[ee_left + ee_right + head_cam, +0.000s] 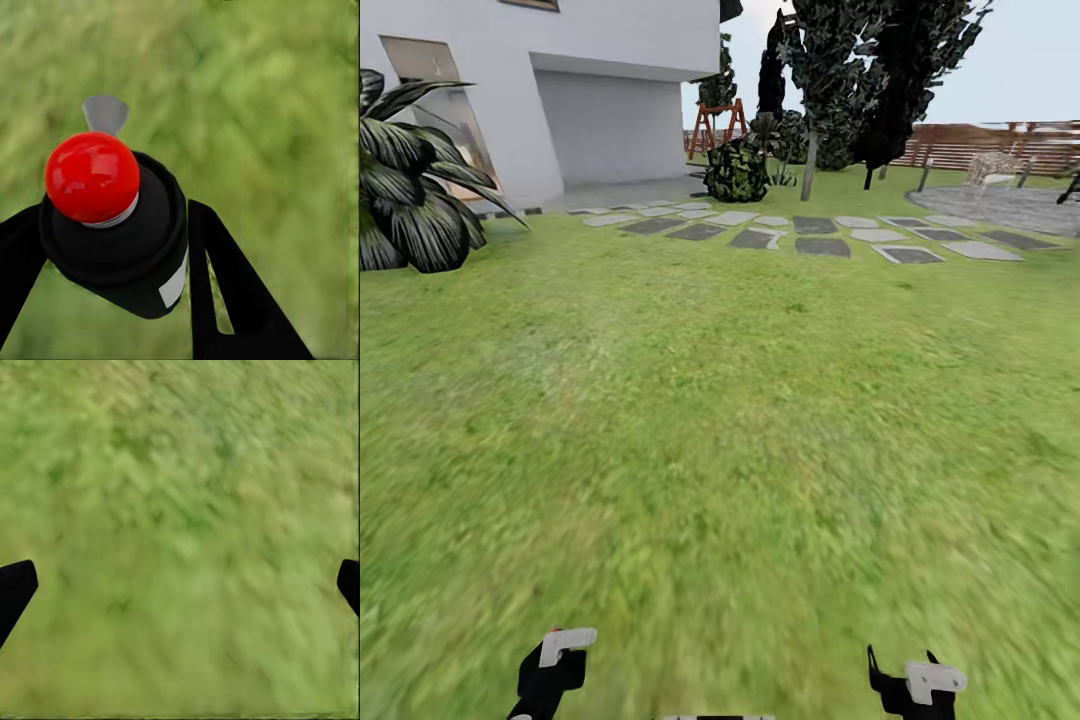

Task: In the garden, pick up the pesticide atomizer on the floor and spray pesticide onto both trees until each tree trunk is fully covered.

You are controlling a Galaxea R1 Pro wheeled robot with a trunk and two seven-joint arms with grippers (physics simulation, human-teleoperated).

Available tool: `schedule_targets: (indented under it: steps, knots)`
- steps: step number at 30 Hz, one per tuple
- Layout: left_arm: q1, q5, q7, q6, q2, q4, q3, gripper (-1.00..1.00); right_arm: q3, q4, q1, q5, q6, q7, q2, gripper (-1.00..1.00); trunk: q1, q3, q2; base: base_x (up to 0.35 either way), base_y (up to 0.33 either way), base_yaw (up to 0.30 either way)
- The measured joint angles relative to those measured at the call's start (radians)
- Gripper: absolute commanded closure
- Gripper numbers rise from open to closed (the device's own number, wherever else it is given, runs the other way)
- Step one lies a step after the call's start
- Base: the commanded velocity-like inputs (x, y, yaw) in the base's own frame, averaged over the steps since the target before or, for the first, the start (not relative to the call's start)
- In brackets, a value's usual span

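Red-capped pesticide atomizer [112, 225] sits pinched in the left gripper [105, 247], looks light and slick, so grip the black body. Right gripper [180, 592] fingers spread, empty. Trees [860, 80] way past the stepping stones [810, 235].

Open grass floor [740, 420] stretches ahead with nothing standing on it up to the stepping stones [800, 235]. A broad-leaved plant [410, 190] crowds the left edge; a round bush [737, 170] and the tree trunk [809, 165] stand beyond the stones, near the fence [980, 145].
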Motion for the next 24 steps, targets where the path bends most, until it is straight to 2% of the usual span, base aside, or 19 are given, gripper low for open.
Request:
schedule_targets:
  steps: [24]
  knots:
    - [0.0, 0.0, 0.0, 0.0, 0.0, -0.001, 0.0, 1.0, 0.0, 0.0, 0.0, 0.0, 0.0, 0.0, 0.0, -1.0, 0.0, 0.0, 0.0, -0.089, -0.268, -0.3]
